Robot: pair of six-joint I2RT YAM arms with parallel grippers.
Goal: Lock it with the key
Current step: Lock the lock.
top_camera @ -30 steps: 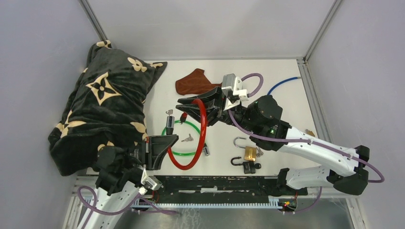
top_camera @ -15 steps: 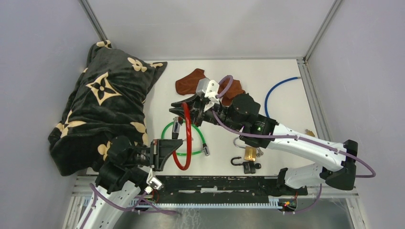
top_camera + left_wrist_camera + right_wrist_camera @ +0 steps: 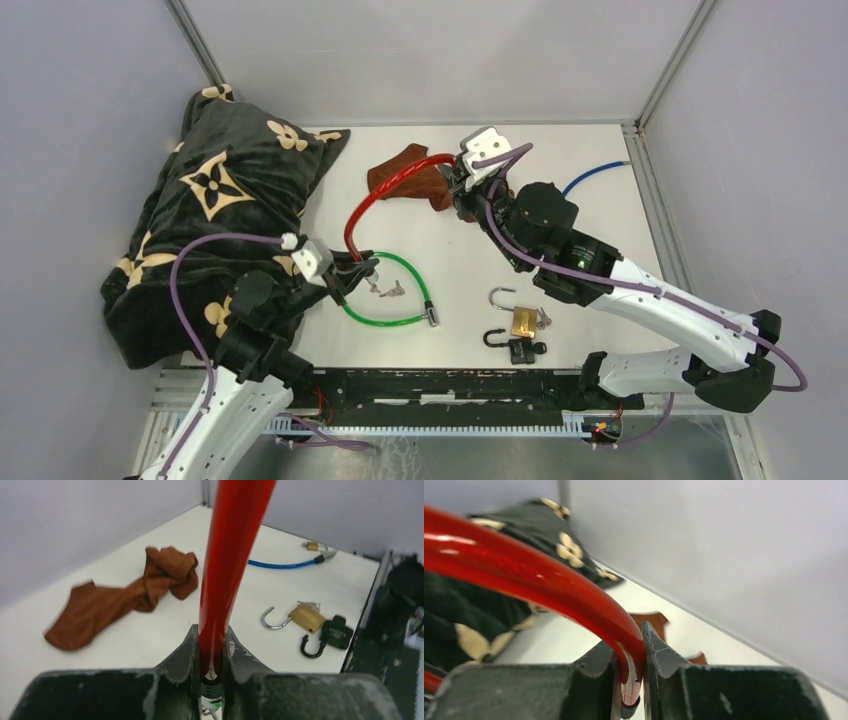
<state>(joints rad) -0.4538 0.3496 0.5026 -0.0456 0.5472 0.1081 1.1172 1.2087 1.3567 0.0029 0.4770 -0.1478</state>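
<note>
A red cable lock arcs above the table, held at both ends. My left gripper is shut on its near end, where the red cable runs up from between the jaws and a black-and-silver lock head sits deep between them. My right gripper is shut on the far end, whose red sleeve ends in a pale tip. Small keys show just right of the left gripper. I cannot tell whether they hang from the lock head or lie on the table.
A green cable lock lies under the left gripper. A brass padlock and a black padlock lie open near the front edge. A brown cloth, a blue cable and a black patterned pillow lie around.
The right gripper has swung back toward the far wall with its cable end. The left gripper came down and moved toward the far wall. The red cable went from a hanging loop to a stretched arc.
</note>
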